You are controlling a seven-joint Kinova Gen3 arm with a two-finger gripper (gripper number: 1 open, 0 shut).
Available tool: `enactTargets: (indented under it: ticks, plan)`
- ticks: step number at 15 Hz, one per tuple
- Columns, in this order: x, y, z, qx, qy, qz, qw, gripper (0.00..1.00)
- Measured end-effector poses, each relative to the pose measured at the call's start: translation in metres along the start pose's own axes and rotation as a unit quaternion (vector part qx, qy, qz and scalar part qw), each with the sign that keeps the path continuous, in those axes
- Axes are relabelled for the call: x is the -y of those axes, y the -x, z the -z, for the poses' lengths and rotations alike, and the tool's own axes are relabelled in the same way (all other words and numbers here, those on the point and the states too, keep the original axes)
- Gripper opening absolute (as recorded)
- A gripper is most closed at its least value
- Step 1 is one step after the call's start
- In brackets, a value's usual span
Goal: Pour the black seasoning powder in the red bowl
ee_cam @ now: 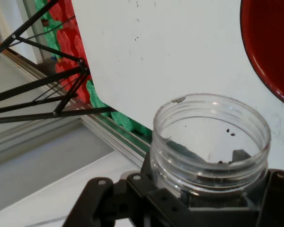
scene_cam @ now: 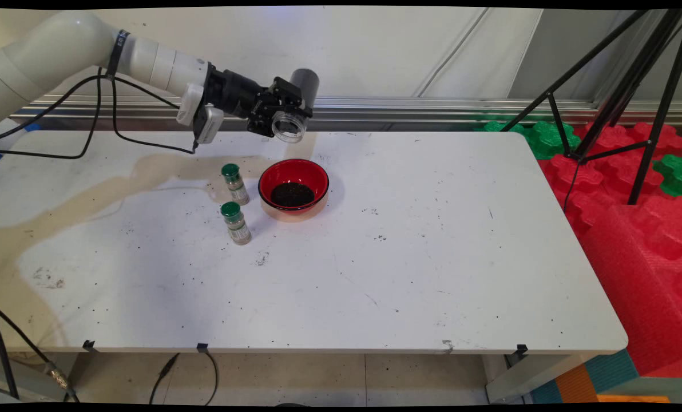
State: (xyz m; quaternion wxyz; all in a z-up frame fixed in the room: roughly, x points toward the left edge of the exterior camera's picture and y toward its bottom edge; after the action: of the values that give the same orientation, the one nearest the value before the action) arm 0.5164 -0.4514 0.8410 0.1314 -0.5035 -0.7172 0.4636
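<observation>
The black two-finger gripper (scene_cam: 286, 117) hangs above the tabletop's (scene_cam: 432, 257) far edge, clamped on a clear plastic jar (scene_cam: 289, 127) tipped on its side just behind the red bowl (scene_cam: 293, 189) of dark grains. The hand view shows only specks left inside the jar (ee_cam: 210, 142). Two green-capped spice bottles (scene_cam: 235, 184) stand just left of the bowl, labels unreadable. Dark crumbs dot the stained white surface; red and green foam blocks (scene_cam: 633, 189) lie beyond the right edge.

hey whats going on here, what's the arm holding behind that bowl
The arm's gripper is clamped on a clear plastic jar, held tipped on its side in the air just behind a red bowl. The jar looks nearly empty, with only a few dark specks left inside, while the bowl holds a dark pile. Two small green-capped bottles stand upright beside the bowl on the white table.
</observation>
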Motion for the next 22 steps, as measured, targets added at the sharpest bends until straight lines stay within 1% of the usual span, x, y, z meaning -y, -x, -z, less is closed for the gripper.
enactTargets:
  ticks: [9, 22]
  plan:
    - [0.003, -0.0006, 0.0019, 0.004, -0.011, -0.041, 0.9991, 0.0]
    - [0.0076, 0.0016, 0.0078, 0.015, -0.03, -0.096, 0.9949, 0.0]
